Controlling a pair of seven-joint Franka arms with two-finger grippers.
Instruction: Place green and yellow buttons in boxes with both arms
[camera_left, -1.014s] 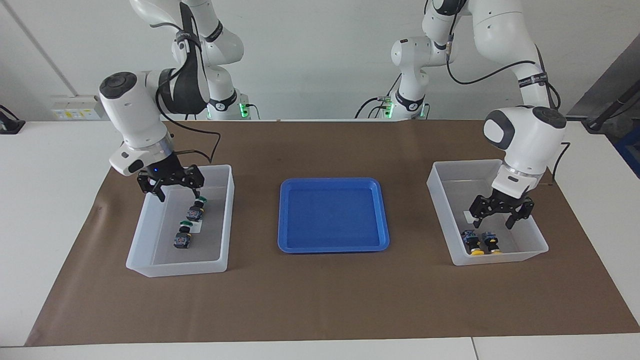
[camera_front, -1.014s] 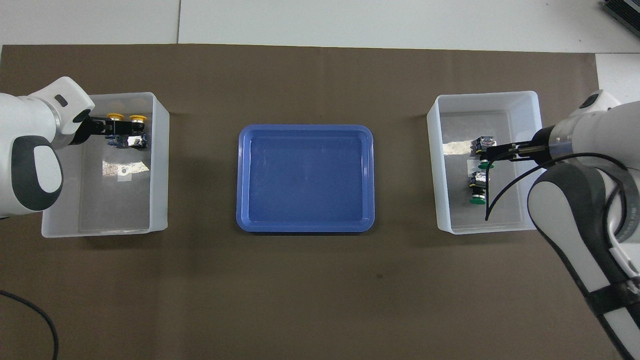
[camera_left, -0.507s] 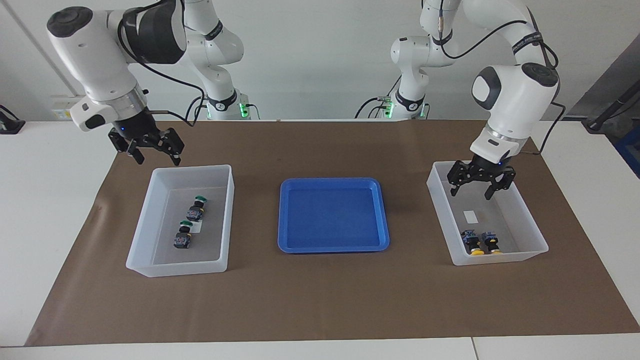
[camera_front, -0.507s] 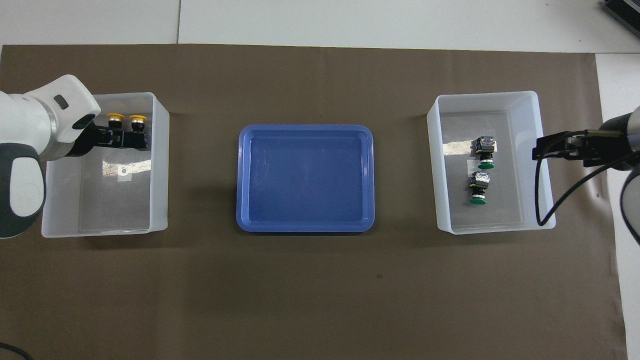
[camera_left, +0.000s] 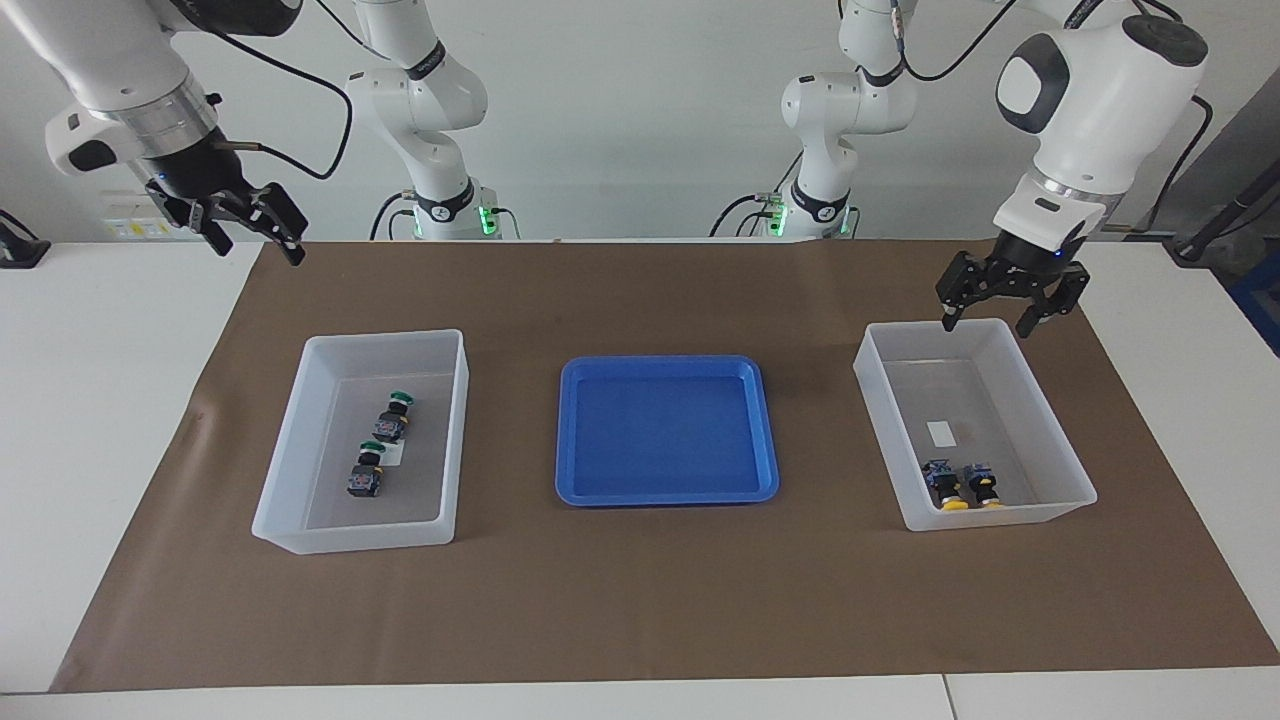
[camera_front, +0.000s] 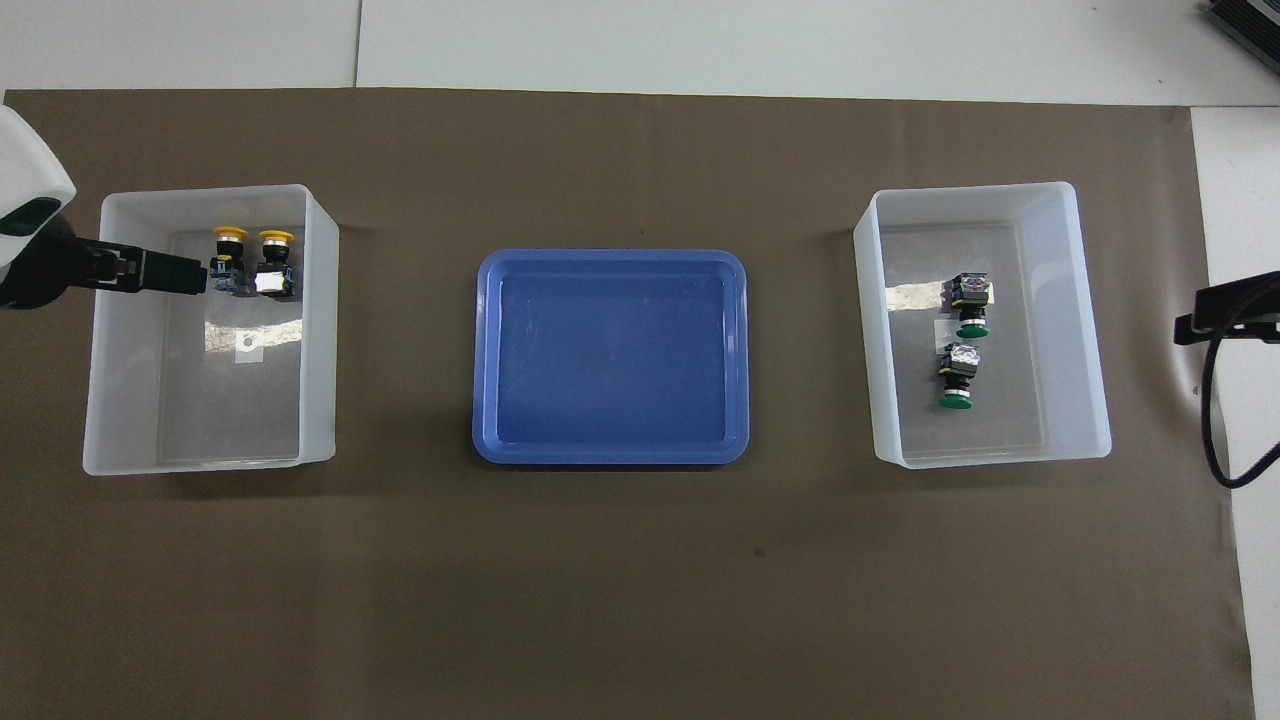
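Two green buttons (camera_left: 395, 413) (camera_left: 365, 474) lie in the box (camera_left: 350, 535) toward the right arm's end, also seen from overhead as green buttons (camera_front: 968, 302) (camera_front: 955, 377) in that box (camera_front: 1090, 330). Two yellow buttons (camera_left: 943, 486) (camera_left: 985, 486) lie in the other box (camera_left: 1000, 518), at its end farther from the robots; overhead they are the yellow buttons (camera_front: 228, 262) (camera_front: 272, 266) in the box (camera_front: 318, 330). My left gripper (camera_left: 987, 322) (camera_front: 160, 272) hangs open and empty high over that box. My right gripper (camera_left: 256, 248) (camera_front: 1215, 315) is raised, open and empty, by the middle of the mat's right edge as seen from overhead.
A shallow blue tray (camera_left: 665, 362) (camera_front: 610, 256) sits between the two boxes with nothing in it. Brown paper (camera_left: 640, 600) covers the table under everything. Both arm bases stand at the table's robot end.
Both grippers have lifted out of their boxes and drawn back toward the robots, open and empty. The four buttons have stayed where they lay.
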